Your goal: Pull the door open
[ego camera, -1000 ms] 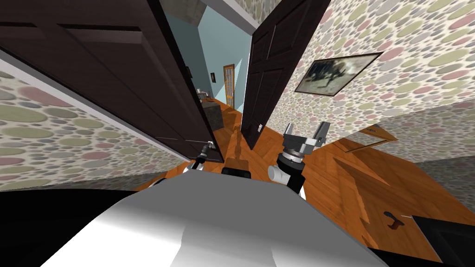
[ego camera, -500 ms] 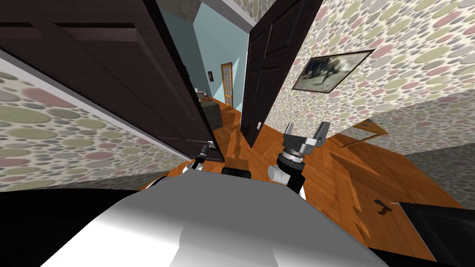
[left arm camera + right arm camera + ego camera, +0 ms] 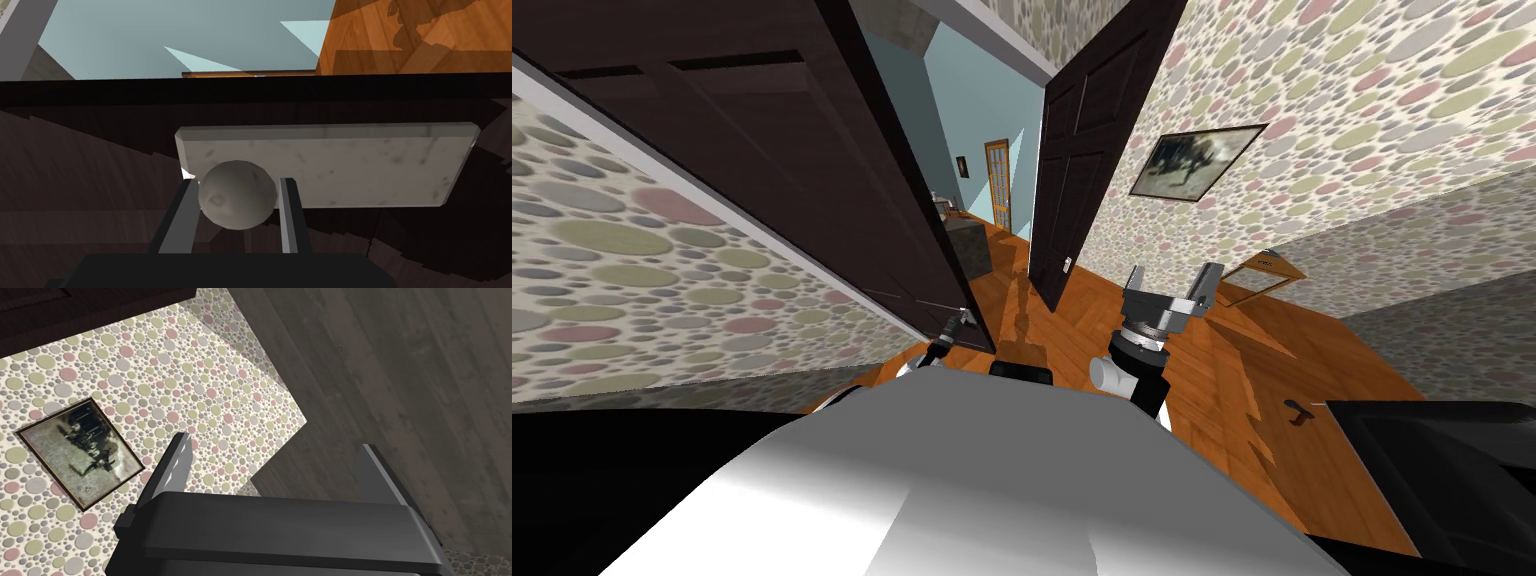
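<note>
Left gripper [image 3: 240, 183] clamped on the round, mottled grey door knob [image 3: 237, 196].

The left wrist view gives the grip: both thin fingers press the knob's sides, in front of a pale grey rectangular plate [image 3: 350, 165]. The head view gives the setting: the dark brown panelled door [image 3: 812, 180] stands ajar on my left, its free edge beside a gap onto a blue-walled room [image 3: 982, 100]. The right gripper [image 3: 1175, 284] is raised above the orange wooden floor [image 3: 1312, 350], jaws apart.
</note>
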You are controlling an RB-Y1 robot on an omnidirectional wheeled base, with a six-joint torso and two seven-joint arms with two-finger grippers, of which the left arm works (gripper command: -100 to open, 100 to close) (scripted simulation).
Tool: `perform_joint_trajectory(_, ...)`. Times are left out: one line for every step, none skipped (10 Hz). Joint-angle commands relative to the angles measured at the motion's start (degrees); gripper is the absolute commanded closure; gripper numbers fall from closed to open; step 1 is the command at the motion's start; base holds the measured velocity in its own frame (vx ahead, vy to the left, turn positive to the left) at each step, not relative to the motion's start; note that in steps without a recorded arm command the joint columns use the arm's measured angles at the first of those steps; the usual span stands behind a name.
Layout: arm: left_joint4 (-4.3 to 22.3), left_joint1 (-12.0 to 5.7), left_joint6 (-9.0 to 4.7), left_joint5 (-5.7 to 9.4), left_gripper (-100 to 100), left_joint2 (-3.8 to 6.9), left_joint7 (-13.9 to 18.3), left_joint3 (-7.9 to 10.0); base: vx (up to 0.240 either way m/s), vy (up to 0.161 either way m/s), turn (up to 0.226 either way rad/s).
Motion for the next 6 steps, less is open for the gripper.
perform_joint_trajectory(0.06, 0.39, -1.45, -0.54, 100, 0.71, 1.08, -0.80, -0.188, 0.071, -0.073)
perform_joint_trajectory(0.01, 0.36, -0.66, -0.34, 100, 0.41, 0.59, -0.50, -0.088, 0.033, -0.018)
perform_joint_trajectory(0.49, 1.37, -2.63, -0.77, 100, 1.15, 1.39, -1.15, -0.125, 0.038, -0.109)
perform_joint_trajectory(0.63, 1.67, -3.32, -0.90, 100, 1.44, 1.64, -1.33, -0.159, 0.060, -0.113)
perform_joint_trajectory(0.63, 1.67, -3.32, -0.90, 100, 1.44, 1.64, -1.33, -0.096, 0.043, -0.026)
perform_joint_trajectory(0.93, 2.34, -4.87, -1.17, 100, 2.08, 2.21, -1.74, -0.094, 0.043, -0.078)
